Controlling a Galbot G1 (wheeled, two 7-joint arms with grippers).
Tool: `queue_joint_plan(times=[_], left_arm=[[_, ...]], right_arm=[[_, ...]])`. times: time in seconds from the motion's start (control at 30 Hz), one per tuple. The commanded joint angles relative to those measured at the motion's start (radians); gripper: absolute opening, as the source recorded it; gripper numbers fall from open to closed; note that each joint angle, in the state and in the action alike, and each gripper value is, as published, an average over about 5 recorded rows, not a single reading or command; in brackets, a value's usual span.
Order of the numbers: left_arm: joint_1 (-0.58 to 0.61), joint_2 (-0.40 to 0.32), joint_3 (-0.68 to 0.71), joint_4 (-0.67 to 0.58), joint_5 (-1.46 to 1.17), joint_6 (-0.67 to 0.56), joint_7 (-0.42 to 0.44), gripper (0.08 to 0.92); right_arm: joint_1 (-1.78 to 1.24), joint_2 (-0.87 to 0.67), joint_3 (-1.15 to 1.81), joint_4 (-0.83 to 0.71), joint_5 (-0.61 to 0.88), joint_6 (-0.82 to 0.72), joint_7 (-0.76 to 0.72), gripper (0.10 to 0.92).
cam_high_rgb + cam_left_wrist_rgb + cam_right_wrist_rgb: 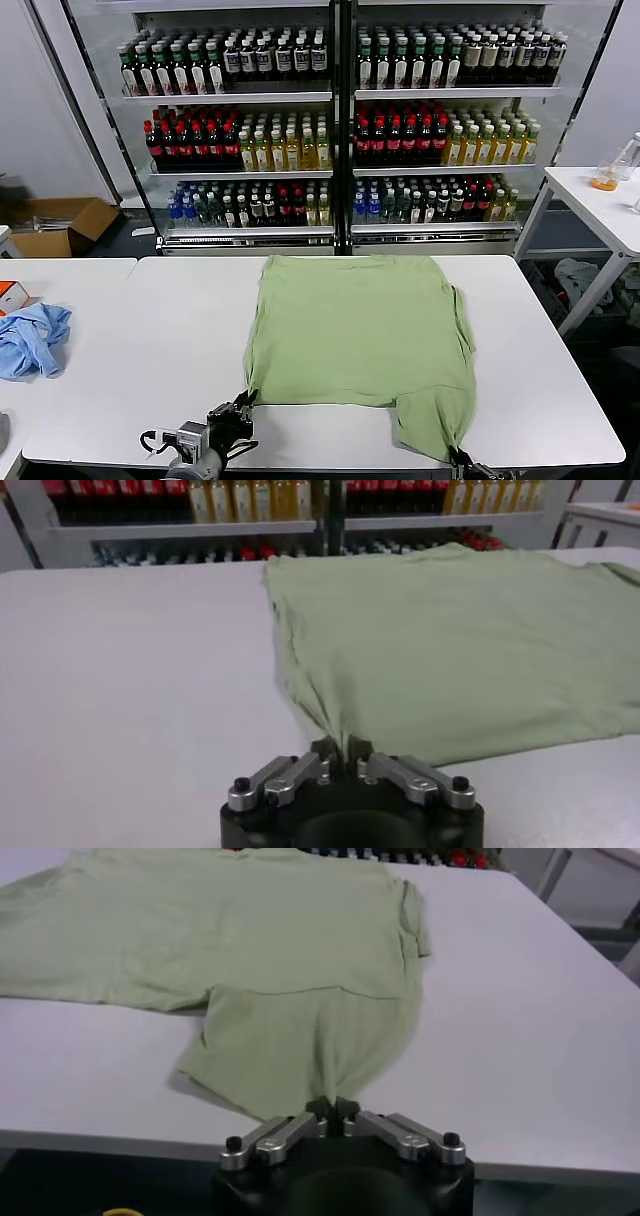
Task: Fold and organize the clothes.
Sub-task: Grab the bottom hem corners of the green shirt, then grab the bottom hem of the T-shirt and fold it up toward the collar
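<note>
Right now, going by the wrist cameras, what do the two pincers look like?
The two match. The left pincer and right pincer each have a rounded black housing, two silver metal linkage bars with black screw heads, and short dark fingertips. In the head view, the left pincer's wrist shows grey metal with a looped black cable beside it.

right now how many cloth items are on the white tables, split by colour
light green shirt: 1, pinched at its near edge by the left gripper and the right gripper
light blue cloth: 1, crumpled on the table to the robot's left
total: 2
</note>
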Motion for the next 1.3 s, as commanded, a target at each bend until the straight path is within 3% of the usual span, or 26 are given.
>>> queue_joint_plan(times=[0.03,0.37,0.63,1.3], left_arm=[[0.015,0.005,-0.022,-0.034,-0.147,0.003,0.021,0.115],[0.063,0.019,-0.126,-0.158,-0.278,0.001,0.02,0.094],[0.061,0.073,-0.222,-0.175,-0.384,0.001,0.015,0.094],[-0.232,0.214,-0.098,0.059,-0.396,0.0,0.007,0.094]], right_arm=[[0.0,-0.005,0.033,0.025,0.025,0.068,-0.021,0.105],[0.033,-0.07,0.145,0.077,0.1,0.145,-0.049,0.105],[0.132,-0.154,0.206,0.019,0.168,0.163,-0.069,0.105],[0.671,-0.314,-0.049,-0.281,0.208,0.165,-0.081,0.105]])
